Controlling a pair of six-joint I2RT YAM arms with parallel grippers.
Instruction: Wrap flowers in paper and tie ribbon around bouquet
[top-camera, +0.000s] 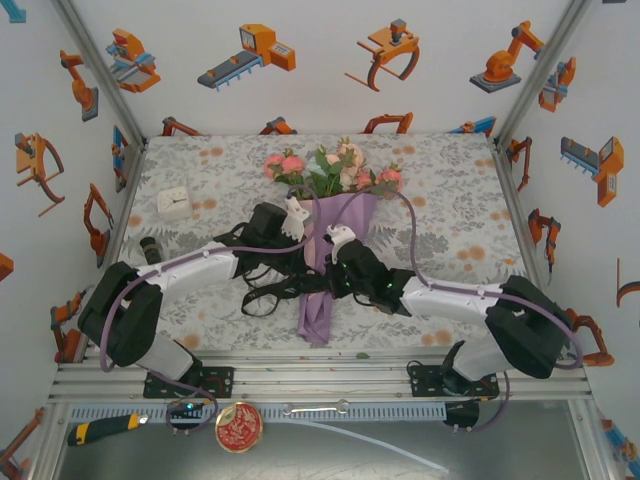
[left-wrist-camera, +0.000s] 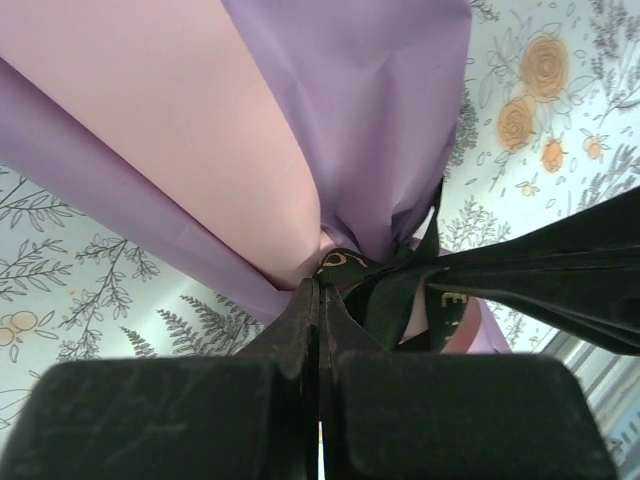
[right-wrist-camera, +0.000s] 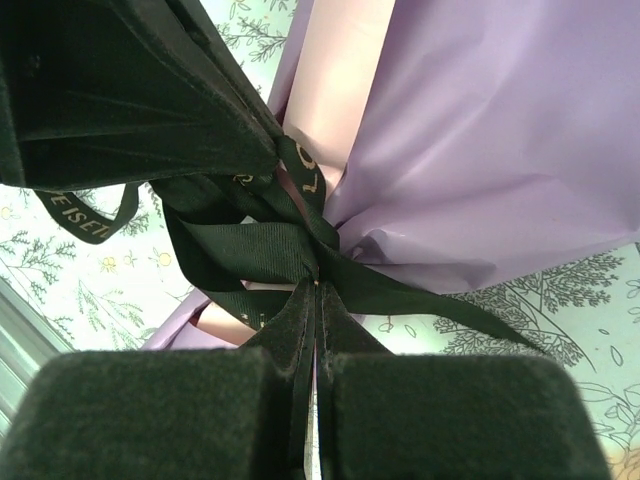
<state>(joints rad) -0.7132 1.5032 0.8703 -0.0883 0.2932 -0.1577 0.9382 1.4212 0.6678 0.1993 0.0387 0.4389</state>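
ok so the bouquet (top-camera: 345, 215) is lying in the middle of the surface (top-camera: 450, 200), flowers (top-camera: 330, 168) toward the far end. The lilac paper (left-wrist-camera: 380, 110) is already gathered to a waist with the black ribbon (right-wrist-camera: 255, 250) round it. My read: wrapping done, knot not finished

Both claws meet at that waist. The right claw (right-wrist-camera: 316, 292) has its fingers pressed together on the ribbon, with strands fanning out right from the tips. The left claw (left-wrist-camera: 318, 288) is closed too, tips touching the band at the neck, but I can't tell whether it actually has a strand pinched (the tips hide that spot)

How I'd do this bit: pull the two ends apart evenly and slowly, level with the surface, so the knot cinches at the narrow part instead of sliding toward the stem end. Don't lift, that paper looks thin and would crease or spring open. There are black loops beside the bouquet on the left arm's side, ribbon slack I think, so watch they don't snag

Writing: there's gold lettering (right-wrist-camera: 85, 215) printed along the ribbon. I can make out something like "E ISET" on one hanging bit, and the rest is folded away, so no brand I'd swear to
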